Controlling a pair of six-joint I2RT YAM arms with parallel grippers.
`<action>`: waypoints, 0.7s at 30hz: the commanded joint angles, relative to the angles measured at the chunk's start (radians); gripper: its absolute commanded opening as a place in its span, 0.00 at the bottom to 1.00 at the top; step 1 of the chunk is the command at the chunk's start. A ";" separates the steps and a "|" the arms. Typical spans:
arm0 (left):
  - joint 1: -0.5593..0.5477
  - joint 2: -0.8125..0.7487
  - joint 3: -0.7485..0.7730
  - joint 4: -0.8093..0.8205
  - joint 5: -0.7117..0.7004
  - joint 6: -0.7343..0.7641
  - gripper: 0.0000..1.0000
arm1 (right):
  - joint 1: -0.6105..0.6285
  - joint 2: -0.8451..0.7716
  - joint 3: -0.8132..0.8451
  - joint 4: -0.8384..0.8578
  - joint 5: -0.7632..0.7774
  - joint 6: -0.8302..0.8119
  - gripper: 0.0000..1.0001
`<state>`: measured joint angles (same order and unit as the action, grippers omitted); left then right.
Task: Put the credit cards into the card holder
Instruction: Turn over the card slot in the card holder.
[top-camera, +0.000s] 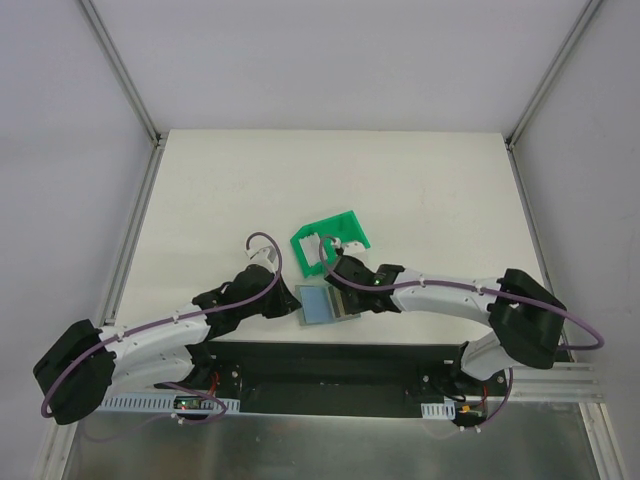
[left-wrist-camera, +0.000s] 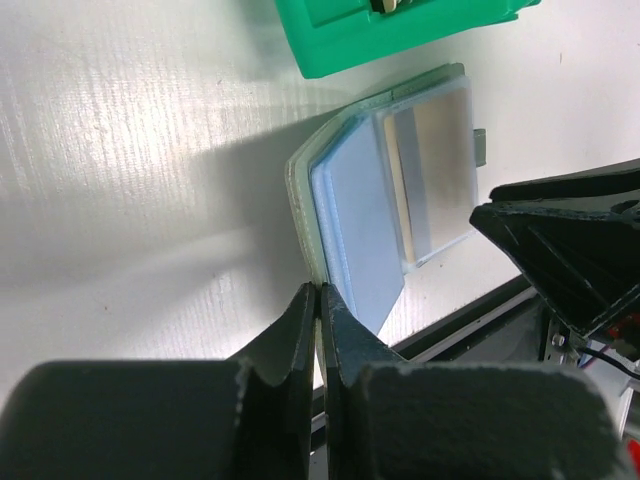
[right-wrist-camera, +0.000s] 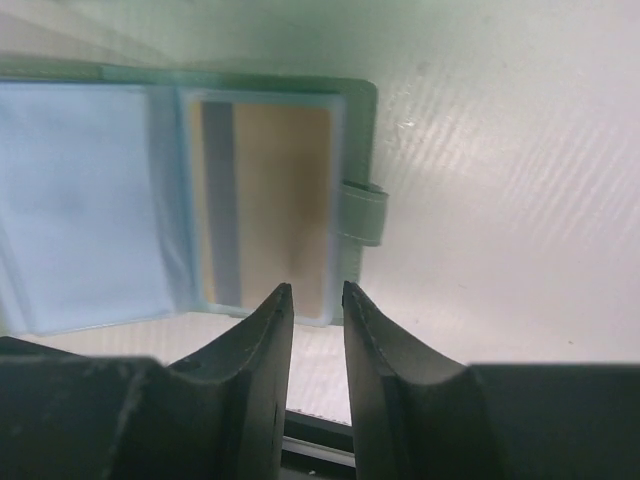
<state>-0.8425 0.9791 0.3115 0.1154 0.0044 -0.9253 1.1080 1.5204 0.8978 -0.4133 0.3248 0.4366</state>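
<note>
The card holder (top-camera: 322, 303) lies open at lower centre of the top view, a tan credit card (right-wrist-camera: 280, 200) tucked inside its right leaf; the left gripper (left-wrist-camera: 320, 300) is pinched tight on its edge; the right gripper (right-wrist-camera: 315, 300) stands narrowly parted at its rim, and I can't tell whether it grips; a green bin (top-camera: 345, 222) sits just above.

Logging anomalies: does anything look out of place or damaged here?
Nothing spilled or damaged. The card holder lies open, one leaf lifted askew, pinched in the left gripper.
</note>
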 joint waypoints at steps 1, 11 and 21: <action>0.008 0.012 0.014 -0.013 -0.034 -0.004 0.00 | -0.020 -0.097 -0.045 0.030 -0.004 0.004 0.31; 0.008 0.026 0.014 -0.025 -0.046 -0.009 0.00 | -0.102 -0.224 -0.083 0.111 -0.088 -0.055 0.43; 0.008 0.038 0.020 -0.042 -0.050 -0.001 0.00 | -0.194 -0.259 -0.105 0.198 -0.213 -0.084 0.44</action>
<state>-0.8425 1.0088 0.3115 0.0959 -0.0124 -0.9283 0.9272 1.3109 0.8120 -0.2943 0.1833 0.3801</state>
